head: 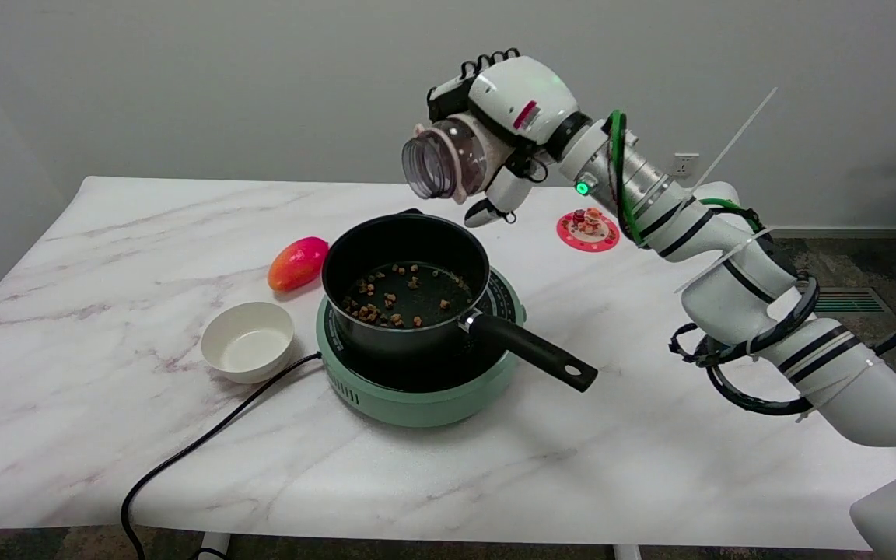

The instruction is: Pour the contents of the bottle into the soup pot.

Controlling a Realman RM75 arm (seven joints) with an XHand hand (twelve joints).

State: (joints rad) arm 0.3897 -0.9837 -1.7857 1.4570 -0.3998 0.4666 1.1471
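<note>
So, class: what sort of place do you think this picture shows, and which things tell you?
Probably a mock kitchen set up in a plain room: a black soup pot on a green electric hob, a white bowl, and a marble-look table.

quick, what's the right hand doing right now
Right hand: holding the bottle, tipped with its mouth toward the soup pot.
</note>
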